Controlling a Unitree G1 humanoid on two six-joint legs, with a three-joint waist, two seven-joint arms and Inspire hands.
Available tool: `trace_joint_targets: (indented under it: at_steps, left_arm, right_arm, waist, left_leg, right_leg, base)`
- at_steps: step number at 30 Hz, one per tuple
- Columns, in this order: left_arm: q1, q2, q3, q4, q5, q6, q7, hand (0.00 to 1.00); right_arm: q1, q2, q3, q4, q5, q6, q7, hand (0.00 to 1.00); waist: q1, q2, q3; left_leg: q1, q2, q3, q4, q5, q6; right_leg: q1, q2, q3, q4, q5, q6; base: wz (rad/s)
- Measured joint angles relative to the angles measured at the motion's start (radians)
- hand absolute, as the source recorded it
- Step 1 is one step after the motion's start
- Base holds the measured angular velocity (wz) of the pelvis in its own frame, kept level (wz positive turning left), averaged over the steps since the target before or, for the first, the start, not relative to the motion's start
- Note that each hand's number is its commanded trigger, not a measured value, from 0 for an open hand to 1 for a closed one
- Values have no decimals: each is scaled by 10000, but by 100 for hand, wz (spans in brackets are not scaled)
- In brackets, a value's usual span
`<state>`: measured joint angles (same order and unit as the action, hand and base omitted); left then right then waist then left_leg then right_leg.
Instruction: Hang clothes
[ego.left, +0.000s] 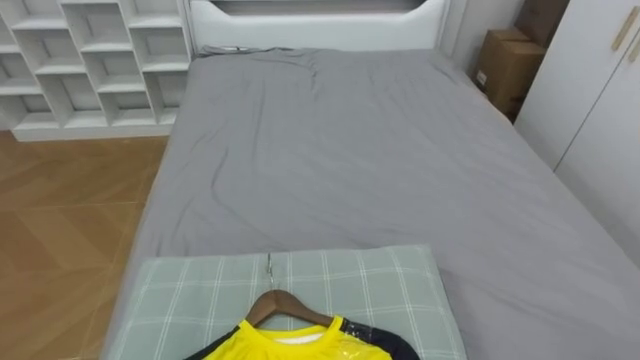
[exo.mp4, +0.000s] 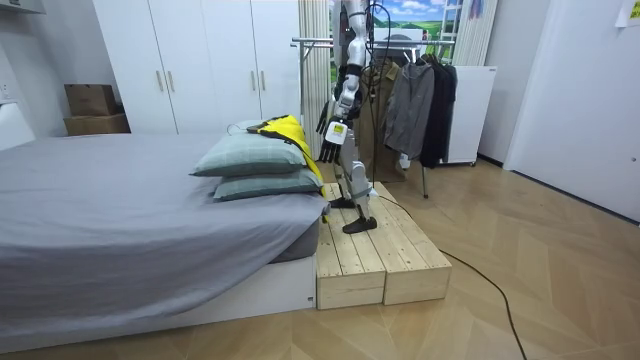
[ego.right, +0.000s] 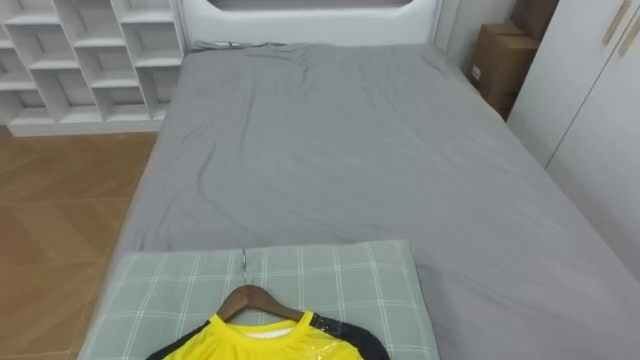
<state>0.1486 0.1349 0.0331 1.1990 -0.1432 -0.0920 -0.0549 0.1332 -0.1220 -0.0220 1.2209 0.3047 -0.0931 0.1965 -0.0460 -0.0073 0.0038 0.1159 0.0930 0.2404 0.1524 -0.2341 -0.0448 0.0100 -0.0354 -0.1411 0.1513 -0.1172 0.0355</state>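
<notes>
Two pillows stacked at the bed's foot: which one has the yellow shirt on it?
The top pillow: the yellow shirt on its wooden hanger lies across it; the lower pillow sits underneath.

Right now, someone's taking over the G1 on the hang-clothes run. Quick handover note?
Hands: left hand hangs at the robot's side, off the shirt.
Things: the yellow shirt, on its wooden hanger, lies on the stacked pillows at the foot of the bed. The robot stands facing it on the wooden platform, with the clothes rack behind it.
Done: shirt is on the hanger.
Left: pick up the hanger, turn round, hook it on the rack.
</notes>
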Motion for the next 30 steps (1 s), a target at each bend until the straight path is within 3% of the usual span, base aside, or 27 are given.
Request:
trace_joint_targets:
  at_steps: [30]
  left_arm:
    - [-33,1,347,-33,287,427,52,0]
  right_arm:
    - [-13,-4,-440,196,-19,294,-10,0]
  waist:
    - [-11,29,-14]
  left_leg:
    - [22,4,-165,-74,0,-1]
  right_leg:
    - [97,-8,-177,-15,0,0]
  base:
    - [1]
